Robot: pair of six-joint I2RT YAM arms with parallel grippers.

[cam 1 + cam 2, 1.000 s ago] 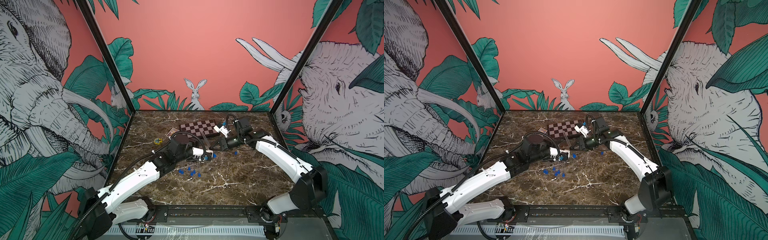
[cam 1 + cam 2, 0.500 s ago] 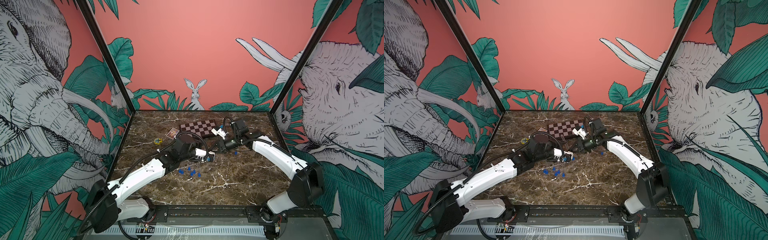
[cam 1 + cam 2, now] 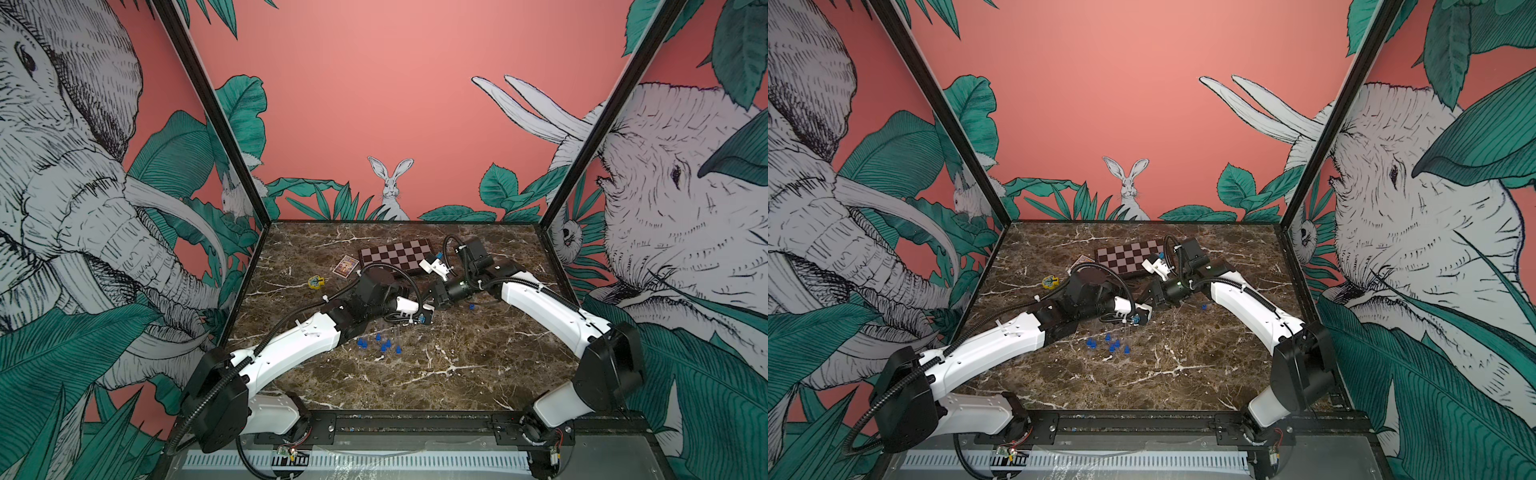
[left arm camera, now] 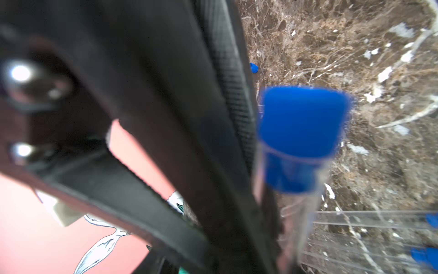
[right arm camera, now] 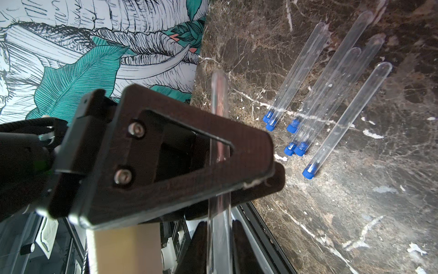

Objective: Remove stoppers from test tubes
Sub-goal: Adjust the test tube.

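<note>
Clamping a slim clear round-ended test tube (image 5: 219, 95) crosswise between its fingers: right hand (image 5: 276, 175), above brown marble surface (image 5: 355, 213). Tube's long axis runs hand to hand. Its bright-blue plastic stopper (image 4: 301, 121) end points at left hand (image 3: 426, 312), just beside one finger. Whether that hand is open or closed cannot be told.

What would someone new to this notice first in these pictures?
First, the coral walls with huge drawn elephants and a rabbit. At mid-table the two white arms meet: the right end effector clamps a clear test tube whose blue stopper sits by the left end effector. Closer to the robot's base, six stoppered tubes lie on the dark marble table.
</note>
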